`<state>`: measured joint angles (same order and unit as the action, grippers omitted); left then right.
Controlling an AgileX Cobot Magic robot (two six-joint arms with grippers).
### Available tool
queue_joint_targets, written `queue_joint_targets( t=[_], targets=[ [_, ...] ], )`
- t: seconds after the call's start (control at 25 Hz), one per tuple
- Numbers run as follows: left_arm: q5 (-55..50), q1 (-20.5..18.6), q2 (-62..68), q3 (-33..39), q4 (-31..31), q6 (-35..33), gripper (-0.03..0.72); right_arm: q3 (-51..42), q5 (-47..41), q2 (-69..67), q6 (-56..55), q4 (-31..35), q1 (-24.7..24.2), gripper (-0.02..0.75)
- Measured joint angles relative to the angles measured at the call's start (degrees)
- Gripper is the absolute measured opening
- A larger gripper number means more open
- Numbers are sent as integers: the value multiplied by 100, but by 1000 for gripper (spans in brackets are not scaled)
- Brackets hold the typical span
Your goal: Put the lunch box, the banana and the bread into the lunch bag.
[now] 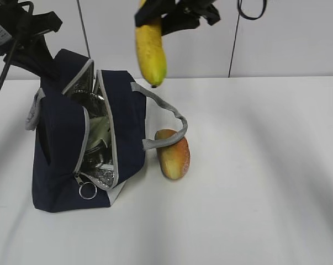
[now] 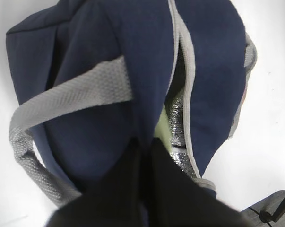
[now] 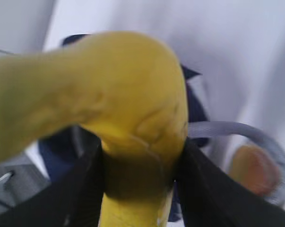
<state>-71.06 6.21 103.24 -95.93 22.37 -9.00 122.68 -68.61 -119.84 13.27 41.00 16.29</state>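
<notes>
Banana (image 1: 151, 51) in right gripper (image 1: 155, 14), above lunch bag (image 1: 61, 143).

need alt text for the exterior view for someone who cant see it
A gripper at the top edge holds a yellow banana hanging dark tip down, above and just right of an open navy lunch bag on a white table. The bag's silver lining shows through its unzipped top, and a golden-brown bread bun lies against its right side, under a grey strap.

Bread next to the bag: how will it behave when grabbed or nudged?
The bread is an oval bun lying on its side, so a nudge would probably roll it. Its crust looks soft, likely denting under firm fingers. The lunch bag's strap drapes over its end and may snag.
</notes>
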Motion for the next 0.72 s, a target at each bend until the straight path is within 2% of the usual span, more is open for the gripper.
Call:
queue_joint_targets(
  t=[0.16,0.4,0.72],
  targets=[
    [0,0,0,0,4,0,1,3,154,-187,608,770,396,316],
    [0,0,0,0,19,0,1,3,384,-747,827,967,821,316],
    [-5,0,0,0,87,0,1,3,564,-1504,1019,1394,888,316]
  ],
)
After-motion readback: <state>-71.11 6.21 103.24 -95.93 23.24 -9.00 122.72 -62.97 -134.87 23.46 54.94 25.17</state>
